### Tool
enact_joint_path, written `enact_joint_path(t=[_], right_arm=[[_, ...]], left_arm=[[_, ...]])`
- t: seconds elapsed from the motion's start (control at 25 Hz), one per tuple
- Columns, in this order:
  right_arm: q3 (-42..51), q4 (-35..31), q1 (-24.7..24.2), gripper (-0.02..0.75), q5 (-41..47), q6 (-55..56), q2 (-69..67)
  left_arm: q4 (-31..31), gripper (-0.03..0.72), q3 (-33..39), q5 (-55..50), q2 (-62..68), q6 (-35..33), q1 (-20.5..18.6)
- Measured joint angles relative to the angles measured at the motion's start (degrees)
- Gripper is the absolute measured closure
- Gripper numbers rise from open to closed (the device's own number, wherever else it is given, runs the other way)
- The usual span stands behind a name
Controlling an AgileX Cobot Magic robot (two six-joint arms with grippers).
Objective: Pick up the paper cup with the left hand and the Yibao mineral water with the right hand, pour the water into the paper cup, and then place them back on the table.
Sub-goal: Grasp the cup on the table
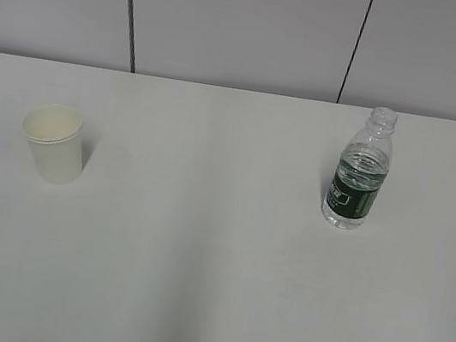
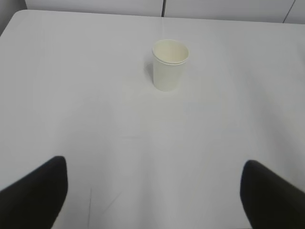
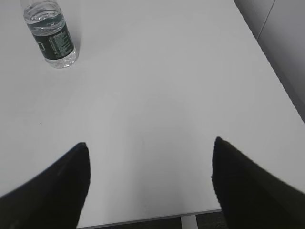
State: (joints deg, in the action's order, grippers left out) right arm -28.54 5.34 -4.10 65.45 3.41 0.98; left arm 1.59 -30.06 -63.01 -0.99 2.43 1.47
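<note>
The white paper cup [image 1: 54, 144] stands upright on the left of the white table [image 1: 199, 245]; it also shows in the left wrist view [image 2: 169, 65], far ahead of my left gripper [image 2: 155, 164]. The left gripper is open and empty, jaws wide apart near the table's front. The Yibao mineral water bottle [image 1: 358, 170], clear with a dark green label and no cap, stands upright on the right. In the right wrist view the bottle [image 3: 51, 36] is at the top left, far from my right gripper [image 3: 150, 143], which is open and empty. Neither arm shows in the exterior view.
A grey panelled wall [image 1: 251, 27] runs behind the table. The table's right edge [image 3: 267, 62] and front edge [image 3: 157, 218] show in the right wrist view, with dark floor beyond. Bare tabletop lies between cup and bottle.
</note>
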Motion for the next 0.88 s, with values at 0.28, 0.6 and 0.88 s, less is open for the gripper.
enact_joint_path(t=[0.28,0.6,0.88], right_arm=[[0.0,0.0,0.0,0.153,0.0,0.0,0.0],[0.0,0.0,0.0,0.153,0.0,0.0,0.0],[0.0,0.0,0.0,0.153,0.0,0.0,0.0]], left_arm=[[0.0,0.024,0.0,0.0,0.0,0.0,0.0],[0.3,0.117,0.0,0.0,0.0,0.0,0.0],[0.6,0.129,-1.1,4.1,4.8,0.0,0.0]])
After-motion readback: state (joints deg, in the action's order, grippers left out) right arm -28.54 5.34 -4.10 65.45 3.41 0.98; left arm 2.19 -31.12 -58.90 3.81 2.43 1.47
